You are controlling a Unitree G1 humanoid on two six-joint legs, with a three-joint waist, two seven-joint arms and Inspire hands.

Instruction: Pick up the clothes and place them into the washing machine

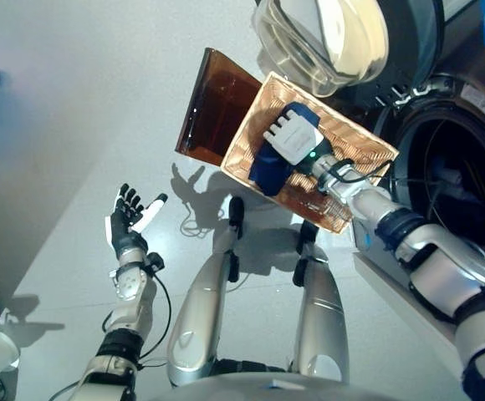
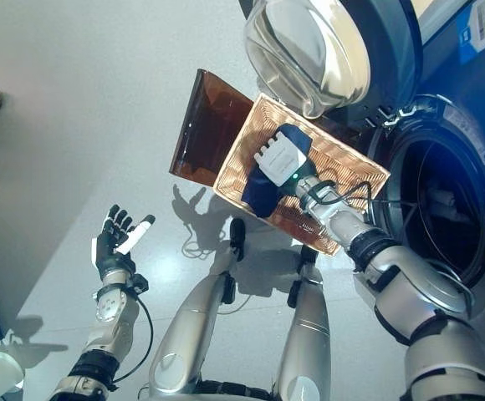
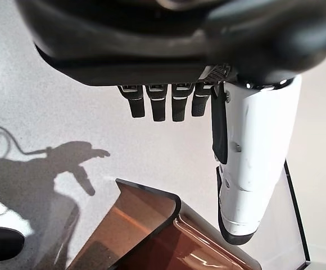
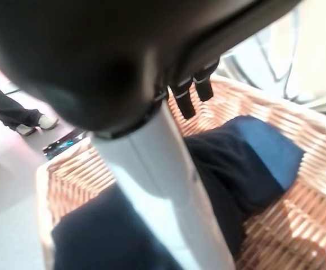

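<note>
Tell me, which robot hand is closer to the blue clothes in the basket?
The right hand. It is right over the blue clothes inside the wicker basket. The left hand is off to the side above bare floor, fingers spread.

Bright overhead light (sharp floor [image 1: 75, 125] shadows); right wrist view blurred.

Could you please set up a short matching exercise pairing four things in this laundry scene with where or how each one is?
Things:
1. blue clothes
2. washing machine door
3. left hand
4. brown plastic panel

States:
A. swung open
B. open, empty, held over the floor
C. lying in the wicker basket, under the right hand
D. beside the basket

Pairs: 1-C, 2-A, 3-B, 4-D
</note>
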